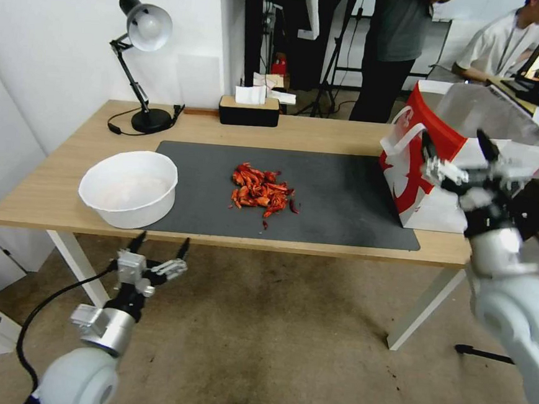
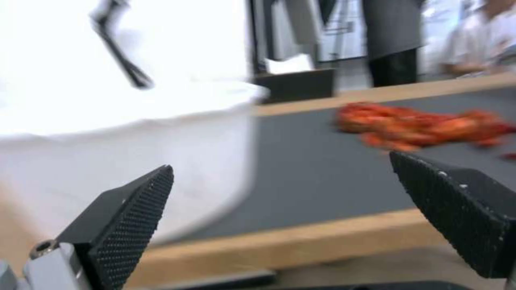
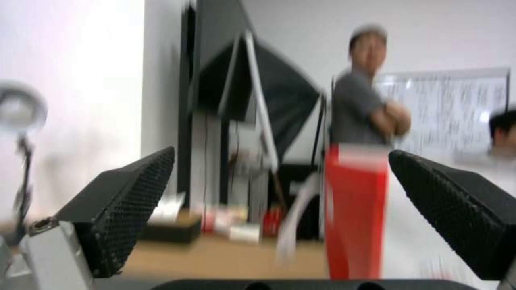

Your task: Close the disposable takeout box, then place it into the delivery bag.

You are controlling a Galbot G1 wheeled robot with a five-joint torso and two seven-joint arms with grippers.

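The delivery bag (image 1: 419,195) stands open at the table's right end, red and white with white handles and a silvery lining; it appears as a red panel (image 3: 354,209) in the right wrist view. My right gripper (image 1: 454,145) hangs open beside the bag's upper near side, nothing between its fingers (image 3: 129,201). My left gripper (image 1: 162,241) is open and sits low, a little above table-top height, just in front of the table's front edge near the white bowl. The disposable takeout box is out of view.
A large white bowl (image 1: 127,188) sits at the front left, overlapping the dark mat (image 1: 343,208). A heap of red food pieces (image 1: 261,192) lies mid-mat. A desk lamp (image 1: 140,61) and a black tissue box (image 1: 249,110) stand at the back.
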